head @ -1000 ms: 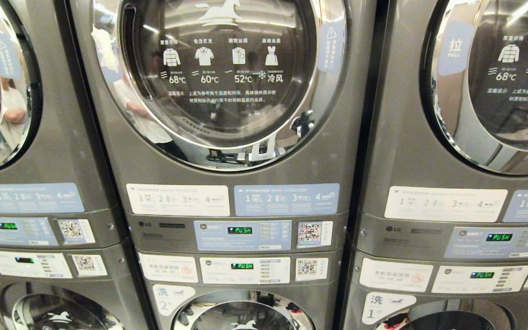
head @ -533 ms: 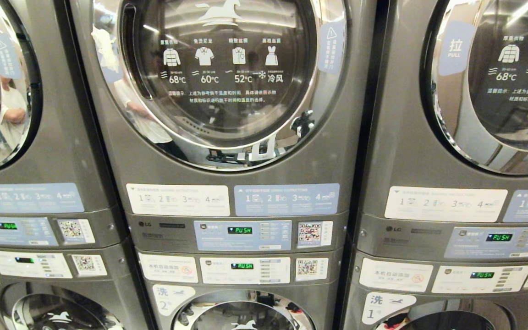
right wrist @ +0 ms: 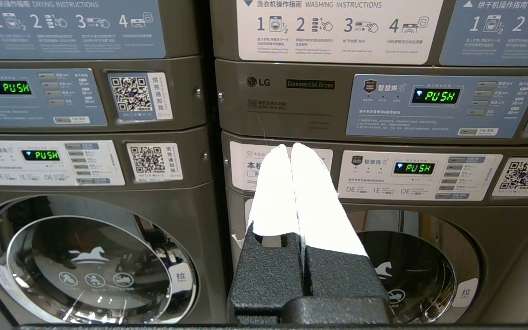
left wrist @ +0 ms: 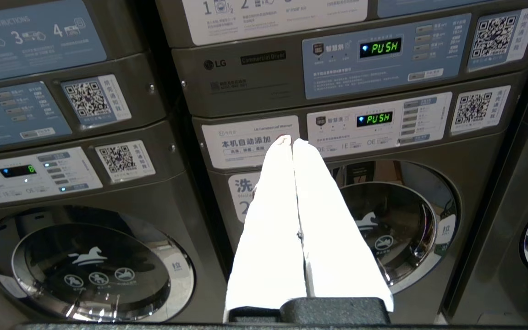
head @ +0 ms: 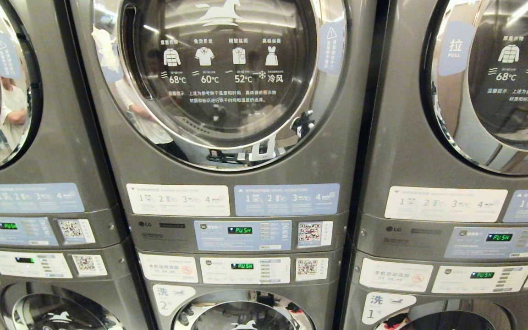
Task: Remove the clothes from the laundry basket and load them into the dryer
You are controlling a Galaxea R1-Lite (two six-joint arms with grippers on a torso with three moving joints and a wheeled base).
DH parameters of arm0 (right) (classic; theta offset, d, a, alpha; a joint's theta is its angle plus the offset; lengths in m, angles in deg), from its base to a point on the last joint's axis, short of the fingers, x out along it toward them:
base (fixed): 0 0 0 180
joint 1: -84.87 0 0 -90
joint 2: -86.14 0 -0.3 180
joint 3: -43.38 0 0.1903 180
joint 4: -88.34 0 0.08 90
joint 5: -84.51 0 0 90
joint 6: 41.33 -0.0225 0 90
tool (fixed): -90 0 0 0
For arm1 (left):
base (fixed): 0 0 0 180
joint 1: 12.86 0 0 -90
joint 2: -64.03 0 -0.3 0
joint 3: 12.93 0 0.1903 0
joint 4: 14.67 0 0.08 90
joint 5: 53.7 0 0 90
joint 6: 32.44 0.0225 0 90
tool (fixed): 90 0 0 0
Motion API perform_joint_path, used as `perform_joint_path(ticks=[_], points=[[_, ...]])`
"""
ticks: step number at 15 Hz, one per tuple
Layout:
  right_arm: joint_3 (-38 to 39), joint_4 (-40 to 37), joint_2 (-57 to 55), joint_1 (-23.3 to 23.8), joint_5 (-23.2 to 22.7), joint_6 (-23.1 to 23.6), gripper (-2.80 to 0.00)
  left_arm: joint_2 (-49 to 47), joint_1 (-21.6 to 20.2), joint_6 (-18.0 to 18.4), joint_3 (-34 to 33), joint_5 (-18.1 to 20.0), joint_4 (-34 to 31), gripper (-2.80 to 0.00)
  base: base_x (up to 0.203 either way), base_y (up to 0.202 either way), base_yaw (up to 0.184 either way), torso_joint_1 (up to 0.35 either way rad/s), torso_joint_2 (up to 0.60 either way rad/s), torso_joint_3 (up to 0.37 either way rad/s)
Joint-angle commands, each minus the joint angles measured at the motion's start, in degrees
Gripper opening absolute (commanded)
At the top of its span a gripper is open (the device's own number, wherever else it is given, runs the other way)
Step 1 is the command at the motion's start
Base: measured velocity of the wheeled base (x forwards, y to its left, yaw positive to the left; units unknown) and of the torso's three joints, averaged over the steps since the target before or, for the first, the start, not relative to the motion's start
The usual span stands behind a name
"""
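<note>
The middle dryer door (head: 220,68) lists 68°C, 60°C, 52°C and 冷风. Its control panel (head: 243,235) reads "LG" and a green "PUSH" (the right wrist view adds "Commercial Dryer"). Stickers (right wrist: 339,30) say "WASHING INSTRUCTIONS".

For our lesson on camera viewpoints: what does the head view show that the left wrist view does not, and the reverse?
Only the head view shows the big round glass dryer door printed with garment icons and drying temperatures; no gripper appears there.

Only the left wrist view shows the left gripper, white fingers pressed together and empty, and the lower round washer door in full.

Both show the grey stacked machines' blue control panel reading PUSH in green.
</note>
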Motion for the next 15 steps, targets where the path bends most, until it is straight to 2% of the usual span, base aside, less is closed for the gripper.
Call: perform_joint_path(ticks=[1,15], points=[[0.00,0.04,0.01,-0.01,0.01,-0.02,-2.80,0.83,-0.03,-0.06,-0.18,0.08,0.23,-2.80,0.000,0.000,0.000,0.000,0.00,0.000],[-0.17,-0.14,0.03,0.17,0.10,0.53,-2.80,0.83,-0.03,0.29,-0.62,0.08,0.67,-2.80,0.000,0.000,0.000,0.000,0.00,0.000]])
